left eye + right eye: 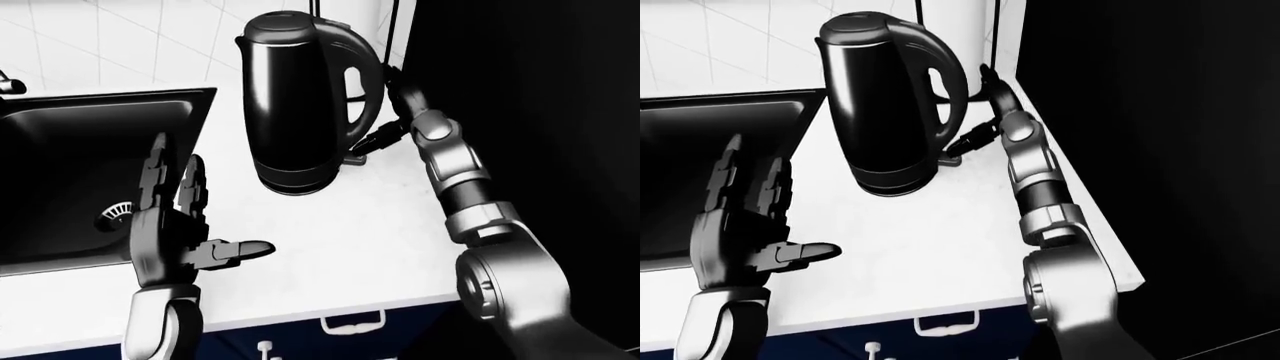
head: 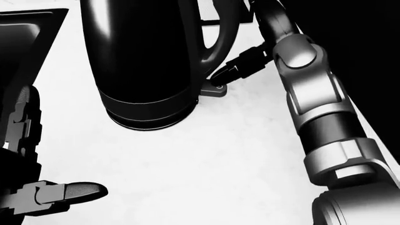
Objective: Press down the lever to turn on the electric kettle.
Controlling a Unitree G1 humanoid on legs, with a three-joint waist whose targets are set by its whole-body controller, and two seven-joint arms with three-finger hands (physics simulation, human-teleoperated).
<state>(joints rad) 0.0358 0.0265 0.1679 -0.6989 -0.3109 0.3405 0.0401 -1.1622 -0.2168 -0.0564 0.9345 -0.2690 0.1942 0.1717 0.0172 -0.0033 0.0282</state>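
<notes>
The black electric kettle (image 1: 298, 97) stands upright on the white counter (image 1: 330, 240), next to the sink. Its small grey lever (image 2: 213, 89) sticks out at the base, under the handle (image 1: 368, 82). My right hand (image 1: 385, 135) reaches in from the right behind the handle. One dark finger (image 2: 240, 67) points down, with its tip right at the lever. The hand closes round nothing. My left hand (image 1: 205, 199) is open and empty, fingers up and thumb out, low at the left and well apart from the kettle.
A black sink (image 1: 60, 165) with a round drain (image 1: 115, 212) lies at the left, with a bit of tap (image 1: 10, 84) above it. A tall black surface (image 1: 530, 90) bounds the counter on the right. The counter's edge and cabinet handles (image 1: 350, 324) run along the bottom.
</notes>
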